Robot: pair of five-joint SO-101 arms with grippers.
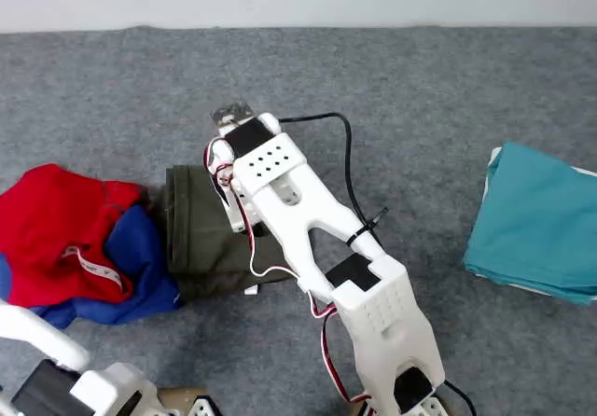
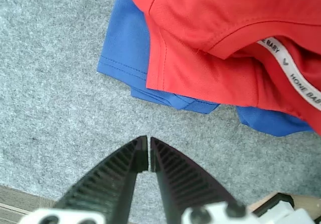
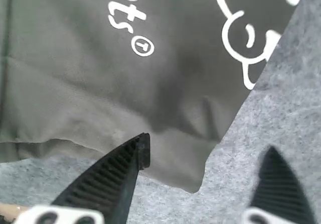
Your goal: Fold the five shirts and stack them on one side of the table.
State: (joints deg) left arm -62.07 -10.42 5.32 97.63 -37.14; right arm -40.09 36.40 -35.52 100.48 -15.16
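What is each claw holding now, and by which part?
Nothing is held. The left claw is shut, empty; the right claw is open over an edge of the olive shirt.

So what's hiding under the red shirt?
A blue shirt lies under the red shirt, poking out along its edges. The red cloth covers the rest of it, so whether anything else lies beneath cannot be seen.

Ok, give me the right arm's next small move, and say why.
Probably lower a little and shut on the olive shirt's edge. The right arm's jaws stand open over that edge, one over the cloth, the other over the bare mat, so the hem lies between them. The shirt looks folded but lies beside the red shirt and blue shirt, away from the teal stack.
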